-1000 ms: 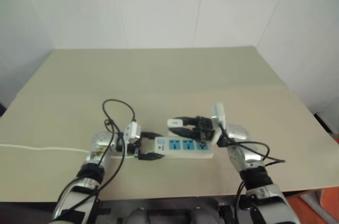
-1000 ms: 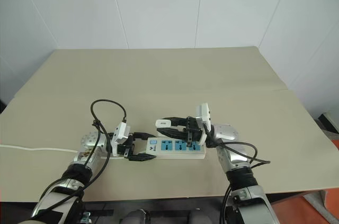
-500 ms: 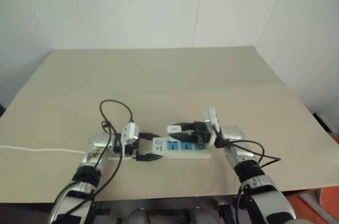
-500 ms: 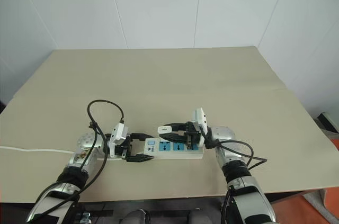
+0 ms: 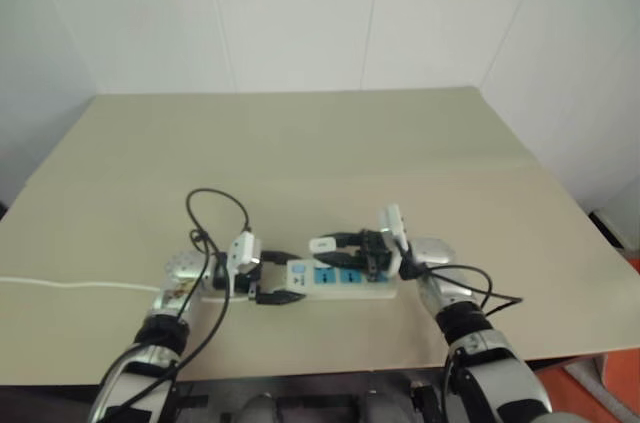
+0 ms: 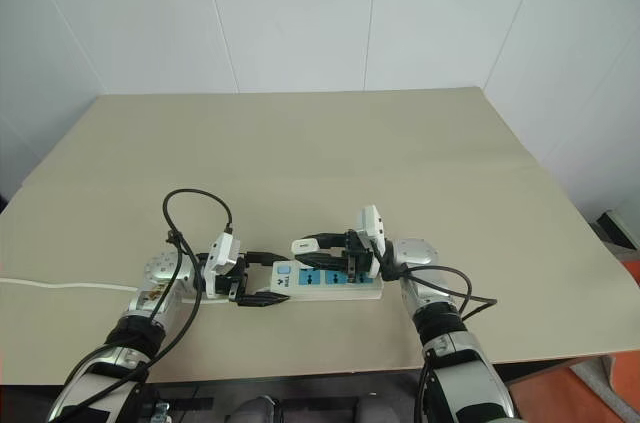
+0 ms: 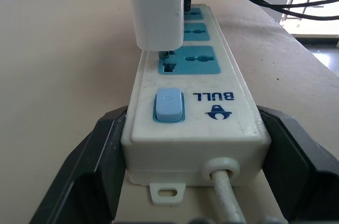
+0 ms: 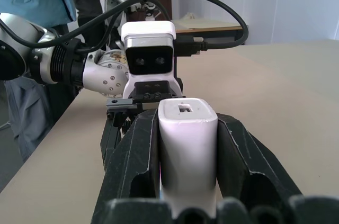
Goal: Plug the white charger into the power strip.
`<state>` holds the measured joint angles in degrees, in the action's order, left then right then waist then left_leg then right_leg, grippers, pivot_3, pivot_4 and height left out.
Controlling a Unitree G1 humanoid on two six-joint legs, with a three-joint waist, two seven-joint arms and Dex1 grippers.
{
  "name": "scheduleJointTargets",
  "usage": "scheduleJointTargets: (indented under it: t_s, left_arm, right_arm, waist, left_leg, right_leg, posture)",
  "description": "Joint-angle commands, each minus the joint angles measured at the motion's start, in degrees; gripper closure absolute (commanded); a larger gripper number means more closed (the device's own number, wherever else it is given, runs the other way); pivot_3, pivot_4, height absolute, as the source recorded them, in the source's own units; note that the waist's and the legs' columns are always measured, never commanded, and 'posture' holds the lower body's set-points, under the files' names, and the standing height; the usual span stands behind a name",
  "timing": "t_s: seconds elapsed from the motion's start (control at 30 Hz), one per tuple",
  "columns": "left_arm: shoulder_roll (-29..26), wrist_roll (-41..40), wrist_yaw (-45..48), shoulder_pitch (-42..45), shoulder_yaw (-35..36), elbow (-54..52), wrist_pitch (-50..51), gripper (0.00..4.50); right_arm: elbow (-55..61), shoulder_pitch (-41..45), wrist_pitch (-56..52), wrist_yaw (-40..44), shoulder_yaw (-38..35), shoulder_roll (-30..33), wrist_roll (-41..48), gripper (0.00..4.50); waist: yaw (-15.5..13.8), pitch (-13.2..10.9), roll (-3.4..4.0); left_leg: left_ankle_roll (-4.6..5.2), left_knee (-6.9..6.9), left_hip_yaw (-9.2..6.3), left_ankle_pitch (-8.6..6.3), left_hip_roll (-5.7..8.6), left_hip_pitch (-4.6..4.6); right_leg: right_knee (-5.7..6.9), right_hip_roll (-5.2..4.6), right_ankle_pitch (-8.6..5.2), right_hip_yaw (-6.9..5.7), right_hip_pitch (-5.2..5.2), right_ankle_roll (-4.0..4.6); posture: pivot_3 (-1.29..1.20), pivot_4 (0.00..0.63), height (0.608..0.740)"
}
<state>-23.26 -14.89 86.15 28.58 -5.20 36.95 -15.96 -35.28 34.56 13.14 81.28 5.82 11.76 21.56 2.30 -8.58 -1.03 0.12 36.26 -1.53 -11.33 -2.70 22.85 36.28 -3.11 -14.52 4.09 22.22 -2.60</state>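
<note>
1. Two claws engaged: we find the left claw [image 6: 262, 279] clamped across the power strip [image 6: 325, 282] at its switch end, on the counter [image 6: 300, 163].
2. Right claw [image 6: 318, 251] grips the white charger [image 7: 157, 7]; prongs are just above the first socket, seating not begun.

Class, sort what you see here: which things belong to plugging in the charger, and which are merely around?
Part of the job:
white charger, in the right end effector
power strip, flanked by the left end effector

Merely around:
table
person in blue
</note>
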Motion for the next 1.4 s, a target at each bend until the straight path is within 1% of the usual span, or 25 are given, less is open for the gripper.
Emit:
scheduleJointTargets:
  t_s: [0.03,0.6,0.97,1.2,1.4]
  left_arm:
    - [-0.87,0.4,-0.33,-0.51,-0.28,-1.23,0.49,1.24]
    - [-1.0,0.35,-0.24,-1.01,-0.38,-1.69,0.57,1.24]
    - [-1.03,0.35,-0.15,-1.08,-0.54,-1.67,0.52,1.24]
    - [-1.01,0.44,-0.18,-1.04,-0.58,-1.43,0.32,1.24]
    - [-1.1,0.47,-0.22,-0.99,-0.64,-1.22,0.24,1.24]
  right_arm:
    - [0.15,0.11,0.22,0.03,-0.32,-0.23,-0.39,2.93]
    - [2.99,-0.53,-2.93,-2.71,-0.74,-1.49,0.51,2.93]
    - [6.33,-3.73,-4.66,-3.15,0.79,-1.38,-0.47,2.93]
    - [4.15,-3.63,-3.91,-4.23,0.18,-0.94,-1.37,2.93]
    - [1.03,-3.31,-2.96,-2.76,-0.68,1.13,-1.48,2.93]
  waist:
    - [0.01,0.0,0.0]
    - [0.05,0.0,0.01]
    - [0.02,0.0,0.01]
    - [0.02,0.0,0.0]
    - [-0.01,0.02,-0.02]
  left_leg:
    - [0.0,0.0,0.0,0.0,0.0,0.0]
    - [0.0,0.0,0.0,0.0,0.0,0.0]
    - [0.0,-0.02,0.0,0.0,0.0,0.0]
    - [0.0,-0.02,0.0,0.0,0.0,0.0]
    - [0.0,0.0,0.0,0.0,0.0,-0.06]
  right_leg:
    - [0.0,0.0,0.0,0.0,-0.01,0.0]
    - [-0.01,0.0,0.0,0.0,-0.01,0.0]
    - [-0.02,0.0,0.0,0.0,0.0,0.0]
    - [-0.03,0.0,0.0,0.0,-0.01,0.0]
    - [-0.03,-0.01,0.0,0.0,-0.09,-0.01]
  posture:
    - [0.0,0.15,0.74]
    - [0.0,0.15,0.74]
    - [0.0,0.15,0.74]
    - [0.0,0.15,0.74]
    - [0.0,0.15,0.74]
